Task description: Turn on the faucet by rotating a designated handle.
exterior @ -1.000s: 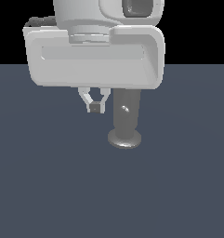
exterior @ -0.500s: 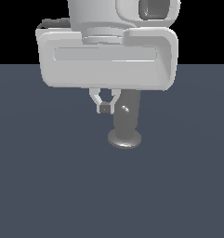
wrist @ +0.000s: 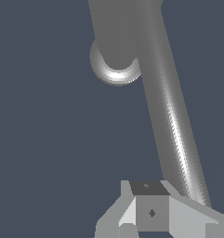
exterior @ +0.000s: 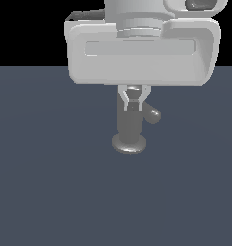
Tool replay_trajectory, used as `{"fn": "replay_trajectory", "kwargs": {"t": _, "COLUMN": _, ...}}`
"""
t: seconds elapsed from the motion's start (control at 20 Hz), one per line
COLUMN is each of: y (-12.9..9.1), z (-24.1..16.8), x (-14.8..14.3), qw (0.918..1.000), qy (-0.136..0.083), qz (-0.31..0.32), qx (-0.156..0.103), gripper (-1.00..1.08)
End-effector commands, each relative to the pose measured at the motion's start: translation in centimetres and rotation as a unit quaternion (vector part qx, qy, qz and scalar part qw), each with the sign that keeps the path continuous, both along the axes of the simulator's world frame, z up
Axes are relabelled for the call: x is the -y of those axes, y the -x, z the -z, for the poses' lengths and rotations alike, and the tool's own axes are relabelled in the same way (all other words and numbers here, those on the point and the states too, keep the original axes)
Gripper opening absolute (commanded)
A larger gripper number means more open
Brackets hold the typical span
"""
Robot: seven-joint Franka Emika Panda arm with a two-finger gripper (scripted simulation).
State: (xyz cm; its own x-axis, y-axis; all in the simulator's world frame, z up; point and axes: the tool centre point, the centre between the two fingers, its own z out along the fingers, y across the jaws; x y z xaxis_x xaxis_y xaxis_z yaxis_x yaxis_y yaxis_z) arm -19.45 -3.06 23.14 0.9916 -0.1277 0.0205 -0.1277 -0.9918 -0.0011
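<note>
The dull grey metal faucet (exterior: 130,127), a tall round post on a wide disc base, stood on the dark blue-grey tabletop (exterior: 50,192) with lots of bare room all around. The exterior view showed the white claw (exterior: 133,103) right in front of the post's top, with only the rounded tip of the thin grey metal handle (exterior: 152,115) poking out toward the exterior view's right. The wrist view showed the handle's whole long rod (wrist: 171,116) running beside the claw's fingers (wrist: 148,211), which were pressed close together on nothing.

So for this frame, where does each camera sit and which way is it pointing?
Exterior view: off the arm, low, level with the faucet; the white hand fills the top, gripper in front of the faucet.
Wrist view: on the wrist, looking down along the handle to the faucet base; gripper at the edge.
Shared: faucet, handle, gripper.
</note>
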Motion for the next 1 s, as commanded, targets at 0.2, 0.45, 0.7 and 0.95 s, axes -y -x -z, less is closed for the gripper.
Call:
{"fn": "replay_trajectory", "kwargs": {"t": 0.2, "y": 0.2, "z": 1.1, "x": 4.0, "qw": 0.9999, "qy": -0.001, "qz": 0.009, "qx": -0.01, "gripper": -1.0}}
{"fn": "replay_trajectory", "kwargs": {"t": 0.45, "y": 0.1, "z": 1.1, "x": 6.4, "qw": 0.9999, "qy": -0.001, "qz": 0.009, "qx": -0.01, "gripper": -1.0}}
{"fn": "replay_trajectory", "kwargs": {"t": 0.7, "y": 0.0, "z": 1.2, "x": 8.8, "qw": 0.9999, "qy": -0.001, "qz": 0.009, "qx": -0.01, "gripper": -1.0}}
{"fn": "replay_trajectory", "kwargs": {"t": 0.95, "y": 0.0, "z": 1.2, "x": 10.7, "qw": 0.9999, "qy": -0.001, "qz": 0.01, "qx": -0.01, "gripper": -1.0}}
